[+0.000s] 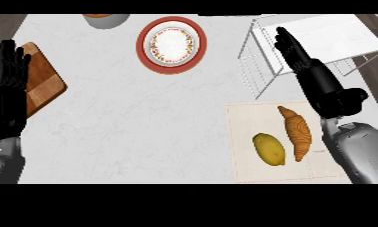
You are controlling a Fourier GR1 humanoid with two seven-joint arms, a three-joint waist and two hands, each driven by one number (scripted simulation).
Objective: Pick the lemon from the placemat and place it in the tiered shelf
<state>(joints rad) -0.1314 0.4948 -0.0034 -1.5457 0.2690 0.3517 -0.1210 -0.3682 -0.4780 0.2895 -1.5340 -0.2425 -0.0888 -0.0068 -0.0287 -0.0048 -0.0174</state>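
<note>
**Lemon on the placemat, right hand raised over the shelf**

The lemon [269, 149] lies on the beige placemat [247, 116], at about seven o'clock from the right hand [294, 53] and well apart from it. A croissant [297, 132] lies just beside the lemon at its three o'clock.

The counter [140, 121] is pale marble. At twelve o'clock sits a red-rimmed plate [171, 45]; a wooden cutting board [43, 78] shows at nine o'clock.

The right hand's fingers are straight and together, holding nothing, over the white wire tiered shelf [258, 61]. The left hand [12, 86] rests open at nine o'clock.
</note>
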